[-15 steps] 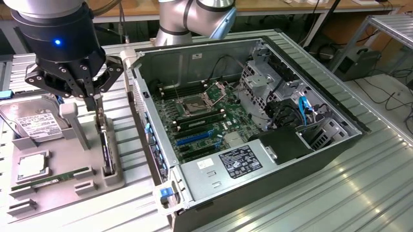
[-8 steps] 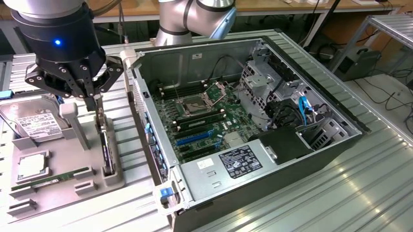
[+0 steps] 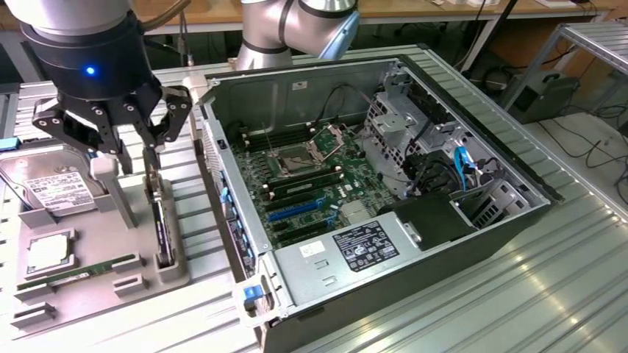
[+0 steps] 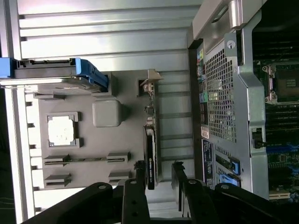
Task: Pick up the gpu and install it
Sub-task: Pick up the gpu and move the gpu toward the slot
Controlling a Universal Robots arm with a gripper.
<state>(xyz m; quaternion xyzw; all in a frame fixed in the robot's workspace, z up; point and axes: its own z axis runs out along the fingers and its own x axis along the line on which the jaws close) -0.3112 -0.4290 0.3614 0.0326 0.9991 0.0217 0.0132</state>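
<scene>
Gpu point(image 4: 150, 158) stands on edge in the holder point(image 4: 93, 149) beside the computer case point(image 4: 219, 93), apparently so the open hand point(image 4: 160, 184) can straddle it.

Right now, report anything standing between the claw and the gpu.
Nothing visible does. The open claw hangs directly over the gpu, which stands on edge in the gray tray; the tray's gray post is off to one side.

An open computer case point(image 3: 284, 92) lies on the ribbed metal table point(image 3: 549, 294), motherboard point(image 3: 324, 180) exposed. At the exterior view's left, a grey holder point(image 3: 88, 298) carries a hard drive point(image 3: 49, 184), a processor point(image 3: 47, 252) and a green memory stick point(image 3: 79, 271).
</scene>
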